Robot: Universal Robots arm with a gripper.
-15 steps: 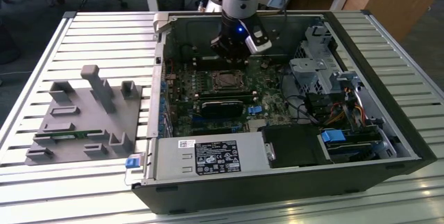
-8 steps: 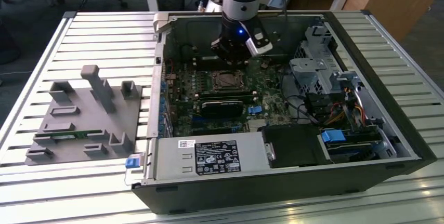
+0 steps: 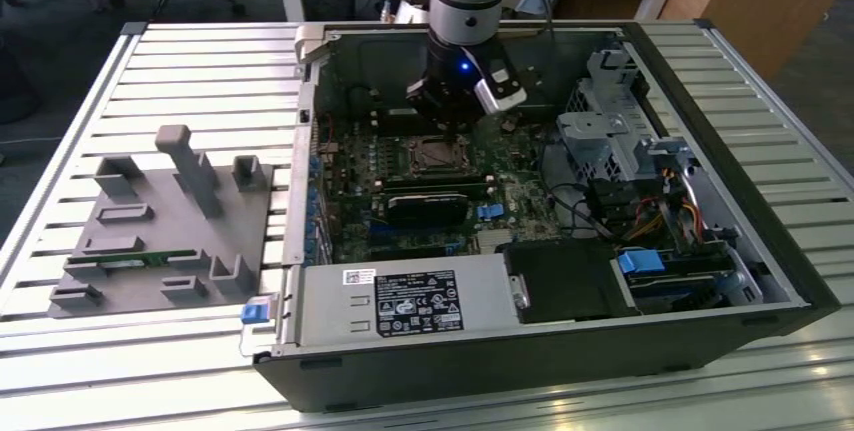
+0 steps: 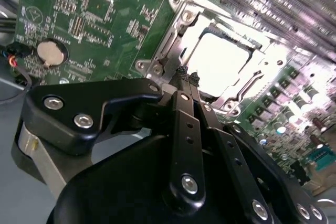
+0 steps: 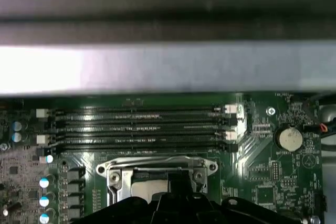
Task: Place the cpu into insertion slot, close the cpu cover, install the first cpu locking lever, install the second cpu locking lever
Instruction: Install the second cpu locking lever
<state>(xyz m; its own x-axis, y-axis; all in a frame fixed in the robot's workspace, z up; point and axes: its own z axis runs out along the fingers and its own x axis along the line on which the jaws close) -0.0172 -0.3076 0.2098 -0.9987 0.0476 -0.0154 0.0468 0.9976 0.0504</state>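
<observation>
Silver cover (image 4: 181, 32) lies shut over the cpu (image 4: 218, 59), which sits in the slot (image 3: 434, 154) on the green board (image 4: 100, 19). Black end effector (image 4: 187, 78), fingers pinched together, hovers at the cover's edge, holding nothing.

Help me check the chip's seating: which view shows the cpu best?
The second wrist view: the cpu fills the socket's opening, bright and close, just past the shut end effector. The first wrist view shows part of it, the rest hidden behind the end effector. The exterior view shows it small, under the arm.
</observation>
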